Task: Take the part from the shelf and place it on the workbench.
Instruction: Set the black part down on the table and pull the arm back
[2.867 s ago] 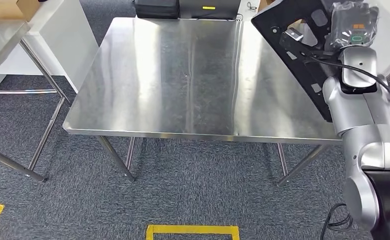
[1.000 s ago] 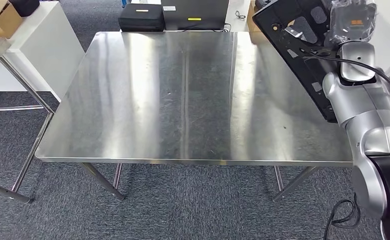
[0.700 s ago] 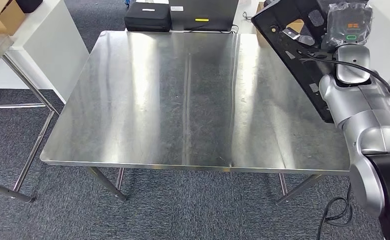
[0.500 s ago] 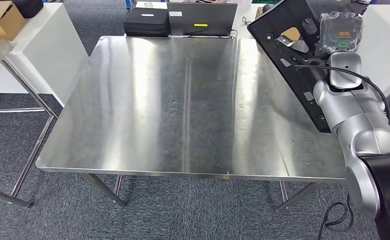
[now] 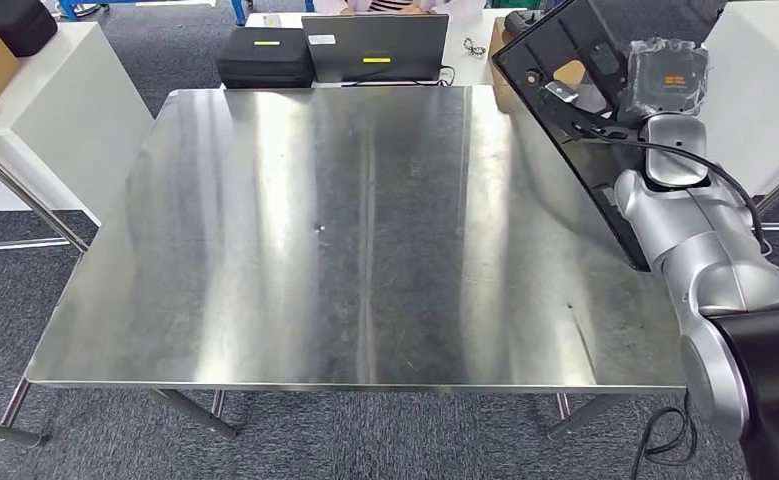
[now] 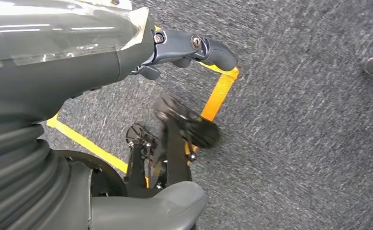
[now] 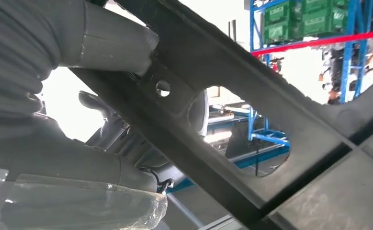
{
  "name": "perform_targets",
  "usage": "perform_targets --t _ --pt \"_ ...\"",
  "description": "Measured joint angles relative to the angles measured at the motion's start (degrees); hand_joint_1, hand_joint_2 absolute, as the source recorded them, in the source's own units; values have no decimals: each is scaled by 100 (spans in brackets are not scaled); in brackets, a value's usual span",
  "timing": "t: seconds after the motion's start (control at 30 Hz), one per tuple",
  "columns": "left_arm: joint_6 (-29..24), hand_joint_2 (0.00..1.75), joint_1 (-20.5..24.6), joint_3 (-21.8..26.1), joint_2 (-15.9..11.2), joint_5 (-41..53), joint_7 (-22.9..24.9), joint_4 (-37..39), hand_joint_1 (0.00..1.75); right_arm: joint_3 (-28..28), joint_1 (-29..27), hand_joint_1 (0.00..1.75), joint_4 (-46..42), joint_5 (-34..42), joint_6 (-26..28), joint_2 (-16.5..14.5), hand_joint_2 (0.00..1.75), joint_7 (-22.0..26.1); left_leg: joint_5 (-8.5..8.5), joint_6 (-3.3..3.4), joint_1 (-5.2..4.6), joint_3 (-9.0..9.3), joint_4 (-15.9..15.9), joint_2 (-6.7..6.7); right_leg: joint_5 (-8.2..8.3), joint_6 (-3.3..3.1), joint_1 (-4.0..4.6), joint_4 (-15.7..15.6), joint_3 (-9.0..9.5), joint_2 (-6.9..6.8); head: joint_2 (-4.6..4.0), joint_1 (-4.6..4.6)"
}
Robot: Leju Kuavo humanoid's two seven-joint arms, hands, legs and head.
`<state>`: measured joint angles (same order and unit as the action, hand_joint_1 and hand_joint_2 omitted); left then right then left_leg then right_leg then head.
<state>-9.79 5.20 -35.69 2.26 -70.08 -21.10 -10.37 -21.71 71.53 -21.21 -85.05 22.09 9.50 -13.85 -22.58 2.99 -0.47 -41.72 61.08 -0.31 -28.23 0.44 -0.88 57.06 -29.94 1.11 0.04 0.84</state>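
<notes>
Holding your black part (image 5: 575, 120) tilted above the counter (image 5: 365, 230), right hand (image 5: 670, 80) fingers grip it; left hand (image 6: 55, 62) fingers hold nothing.

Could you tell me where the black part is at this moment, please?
In the head view, the black part is held tilted by the right hand above the steel workbench's far right edge, not yet set down.

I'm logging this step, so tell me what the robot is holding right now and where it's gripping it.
The right hand grips the black part near its upper end, by a bar beside a cutout. The left hand holds nothing.
</notes>
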Motion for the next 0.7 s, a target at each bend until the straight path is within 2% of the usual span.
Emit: perform_targets --t 0.03,0.07,0.13,0.2,0.23,0.3,0.33,0.37,0.4,0.43,0.47,0.5,0.53,0.57,0.63,0.7 --pt "-15 175 0 -1 -5 12 13 2 0 1 -8 175 17 1 3 20 175 9 187 65 -31 89 -235 -8 -42 25 11 -7 36 11 0 -2" --pt "-33 175 1 -1 -9 22 28 3 0 1 -20 175 34 2 10 41 175 22 273 107 -57 141 -340 -15 -77 57 16 -17 57 20 0 -6" --pt "-69 175 12 -3 -4 36 69 4 0 5 -38 175 52 19 33 79 175 46 248 140 -59 226 -381 -9 -129 117 33 -66 83 30 0 -2" --pt "-92 175 22 -3 9 41 107 2 0 15 -67 175 56 45 102 114 175 68 252 167 -34 342 -507 6 -223 138 41 64 30 -1 0 -9" --pt "-96 175 30 -3 14 47 120 1 0 21 -99 175 59 55 158 131 175 77 247 184 -17 405 -567 12 -317 139 39 313 -99 -18 0 -19" --pt "-93 175 42 -3 18 62 137 1 0 33 -227 175 70 77 262 156 175 89 200 207 -19 475 -593 4 -533 153 17 1089 -557 -33 0 -30" --pt "-86 175 44 -3 21 69 149 1 0 40 -326 175 74 91 298 160 175 92 169 208 -17 503 -591 -4 -582 183 8 1402 -788 -34 0 -33" --pt "-75 175 43 -4 26 75 157 1 0 45 -430 175 77 106 316 155 175 96 137 201 -15 531 -584 -15 -546 229 -2 1526 -936 -38 0 -33" --pt "-64 175 42 -4 30 81 164 0 0 48 -524 175 79 118 326 144 175 98 103 187 -11 557 -567 -24 -409 291 -16 1412 -967 -43 0 -34" --pt "-52 175 42 -4 33 86 167 -1 0 49 -599 175 80 126 332 128 175 101 65 166 -5 578 -537 -35 -196 357 -34 1087 -888 -52 0 -35" --pt "-45 175 42 -4 34 91 167 -1 0 50 -652 175 80 132 333 110 175 103 23 139 0 589 -495 -43 39 405 -54 662 -750 -71 0 -37" --pt "-41 175 43 -4 34 97 166 -2 0 50 -691 175 80 137 333 88 175 105 -23 104 -7 589 -449 -52 225 421 -56 315 -606 -86 0 -41" --pt "-38 175 42 -5 33 103 166 -2 0 51 -720 175 79 139 333 59 175 109 -63 70 -15 586 -409 -56 342 394 -50 86 -511 -95 0 -41" --pt "-34 175 42 -6 31 110 166 -2 0 51 -748 175 78 139 333 26 175 115 -100 66 -27 578 -374 -56 394 348 -56 -8 -465 -98 0 -35" --pt "-27 175 39 -10 28 134 166 -2 0 51 -801 175 75 138 333 -59 175 128 -123 124 -33 573 -348 -52 405 275 -45 -10 -457 -82 0 -15" --pt "-23 175 37 -15 28 164 166 -2 0 51 -845 175 74 138 333 -140 175 140 -119 176 -21 577 -352 -47 406 267 -27 -10 -452 -72 0 -8"
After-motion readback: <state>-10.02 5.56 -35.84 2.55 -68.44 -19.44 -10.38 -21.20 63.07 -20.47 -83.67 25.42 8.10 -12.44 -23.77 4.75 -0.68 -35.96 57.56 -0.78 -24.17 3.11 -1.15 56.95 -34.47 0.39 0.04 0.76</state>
